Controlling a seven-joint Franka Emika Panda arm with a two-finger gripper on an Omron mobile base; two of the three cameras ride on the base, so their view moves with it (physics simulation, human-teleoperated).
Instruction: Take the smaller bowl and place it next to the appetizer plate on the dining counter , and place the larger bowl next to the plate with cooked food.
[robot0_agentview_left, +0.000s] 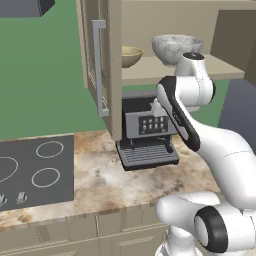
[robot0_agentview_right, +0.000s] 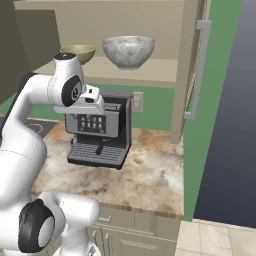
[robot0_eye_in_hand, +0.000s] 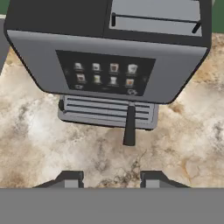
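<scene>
While the smaller bowl (robot0_agentview_left: 131, 55) sits on the open cabinet shelf beside the larger bowl (robot0_agentview_left: 176, 48), the gripper (robot0_eye_in_hand: 111, 178), jaws apart and empty above the coffee machine (robot0_eye_in_hand: 109, 65), should rise to its rim.

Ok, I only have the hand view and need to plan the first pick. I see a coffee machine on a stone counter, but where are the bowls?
Observer: Both sit on an open cabinet shelf directly above the coffee machine.
Operator: Which bowl is on the left?
Observer: The smaller bowl. The larger bowl stands to its right, apart from it.
Operator: Anything else beside the machine?
Observer: A black cooktop is set into the counter to the machine's left.
</scene>
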